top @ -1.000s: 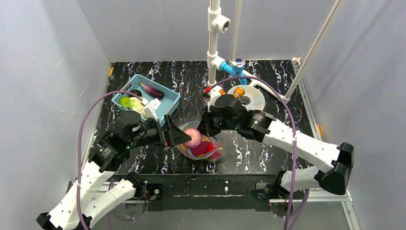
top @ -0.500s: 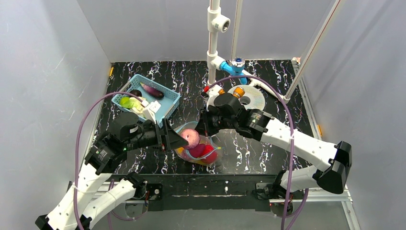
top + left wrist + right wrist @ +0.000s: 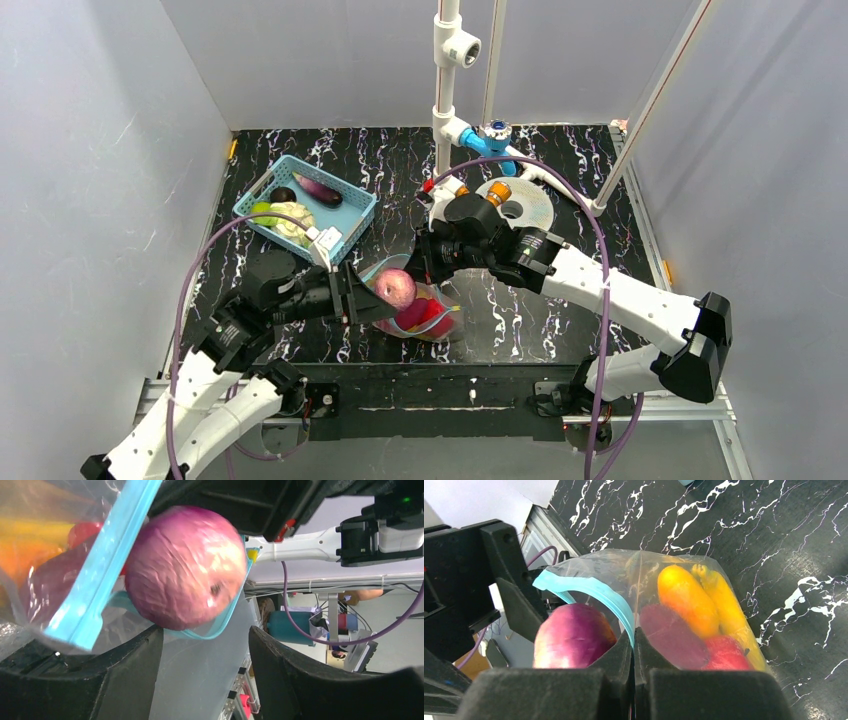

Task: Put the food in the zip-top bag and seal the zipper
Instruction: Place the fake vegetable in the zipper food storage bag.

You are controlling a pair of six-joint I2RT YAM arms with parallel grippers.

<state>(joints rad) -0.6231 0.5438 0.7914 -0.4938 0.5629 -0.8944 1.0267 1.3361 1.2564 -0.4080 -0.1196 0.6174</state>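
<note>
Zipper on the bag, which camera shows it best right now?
Right wrist: the zipper curves open across the frame, with the right claw pinching it. Left wrist shows one close stretch, cropped at the top edge, and a loop behind the onion. Top shows only a small teal arc.

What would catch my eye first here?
A round purple-pink vegetable sits right at the mouth of the zip-top bag, between the two arms. The right hand pinches the bag's teal zipper, and orange and red food shows through the clear plastic. A blue basket stands back left.
</note>
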